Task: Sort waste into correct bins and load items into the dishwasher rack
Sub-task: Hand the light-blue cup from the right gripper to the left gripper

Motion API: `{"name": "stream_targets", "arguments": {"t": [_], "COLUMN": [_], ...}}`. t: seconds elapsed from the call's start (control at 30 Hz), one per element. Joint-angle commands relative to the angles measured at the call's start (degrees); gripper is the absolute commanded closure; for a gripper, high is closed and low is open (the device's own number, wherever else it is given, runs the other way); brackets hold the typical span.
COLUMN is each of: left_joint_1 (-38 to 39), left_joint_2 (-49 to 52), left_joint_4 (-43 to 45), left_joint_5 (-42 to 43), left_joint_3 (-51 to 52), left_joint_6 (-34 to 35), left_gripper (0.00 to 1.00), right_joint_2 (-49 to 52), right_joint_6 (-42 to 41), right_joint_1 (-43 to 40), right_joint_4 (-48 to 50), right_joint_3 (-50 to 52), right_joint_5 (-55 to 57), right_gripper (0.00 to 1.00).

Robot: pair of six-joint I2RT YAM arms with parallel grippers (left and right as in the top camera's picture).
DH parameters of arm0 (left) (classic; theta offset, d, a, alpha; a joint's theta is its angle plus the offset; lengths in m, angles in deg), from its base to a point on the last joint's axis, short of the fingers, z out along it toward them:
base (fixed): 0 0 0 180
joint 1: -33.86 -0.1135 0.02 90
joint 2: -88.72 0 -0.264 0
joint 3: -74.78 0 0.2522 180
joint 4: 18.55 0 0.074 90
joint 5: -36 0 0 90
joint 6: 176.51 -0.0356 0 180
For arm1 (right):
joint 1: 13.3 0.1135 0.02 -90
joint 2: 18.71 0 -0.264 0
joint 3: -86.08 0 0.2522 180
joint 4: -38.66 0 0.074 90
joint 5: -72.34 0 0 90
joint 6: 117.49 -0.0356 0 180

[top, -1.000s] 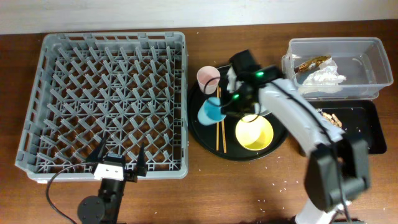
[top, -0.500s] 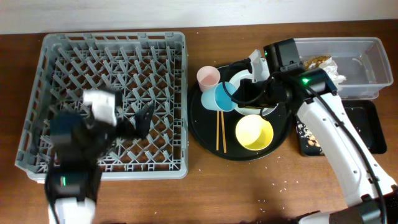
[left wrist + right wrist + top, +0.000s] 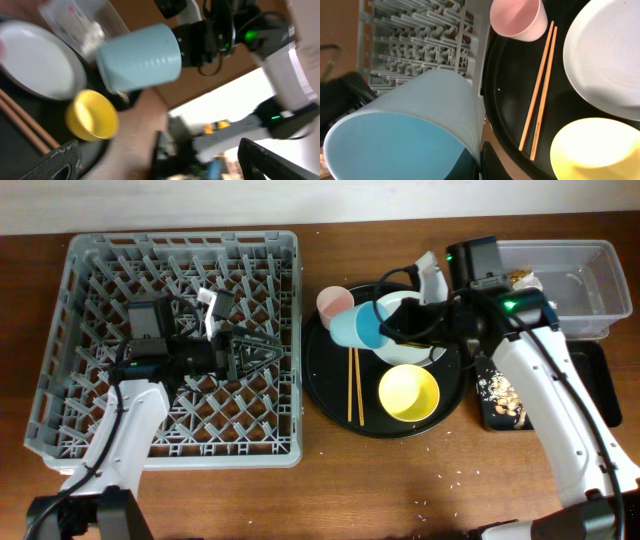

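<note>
Overhead view has the right gripper [image 3: 388, 330] clamped on the rim of the blue cup [image 3: 356, 327]. The cup is held in the air on its side, mouth pointing right, above the far left part of the round black tray [image 3: 330, 395] and just right of the pink cup [image 3: 335, 302]. The left gripper [image 3: 262, 353] hangs over the right half of the rack [image 3: 80, 260], pointing right at the cup with its jaws spread wide and nothing between them.

The waste looks dealt with. Crumbs lie in the flat black tray [image 3: 592, 395] at the right, and a wrapper is in the clear tub [image 3: 590, 255] at the far right. So the step in hand is probably loading the rack, starting with the blue cup.

The plate [image 3: 408, 356], the yellow bowl [image 3: 408, 392] and the chopsticks [image 3: 352, 385] all lie on the round tray, not yet loaded.

The open left jaws facing the cup suggest a handover. For that, the cup needs to travel left across the gap until its body sits between the left fingers. The left jaws should close on it before the right ones let go. Otherwise the right arm could carry it over the rack's near right rim and set it mouth down among the pegs.
</note>
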Motion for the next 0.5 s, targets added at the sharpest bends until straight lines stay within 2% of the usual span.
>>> {"name": "stream_targets", "arguments": {"t": [0.0,0.1,0.2,0.37,0.47], "left_joint_1": [0.35,0.17,0.31,0.31,0.28], "left_joint_2": [0.37,0.35,0.35,0.35,0.35], "left_joint_4": [0.13,1.07,1.01,1.05,1.88], "left_joint_5": [3.10,-0.87,-0.70,-0.72,-1.03], "left_joint_3": [-0.79,-0.79,-0.79,-0.79,-0.79], "left_joint_6": [9.03,15.78,22.40,29.29,29.62], "left_gripper": [0.01,0.01,0.01,0.01,0.01], "right_joint_2": [-1.29,-1.27,-1.03,1.97,4.92], "right_joint_6": [1.01,0.98,-0.79,-1.22,-1.18], "right_joint_1": [-0.74,-0.70,-0.70,0.04,0.79], "right_joint_4": [1.29,2.58,5.38,10.47,12.41], "right_joint_3": [-0.13,-0.13,0.22,0.55,0.55], "right_joint_5": [-5.22,-6.88,-9.68,-19.10,-23.87], "right_gripper": [0.96,0.96,0.96,0.96,0.96]}}
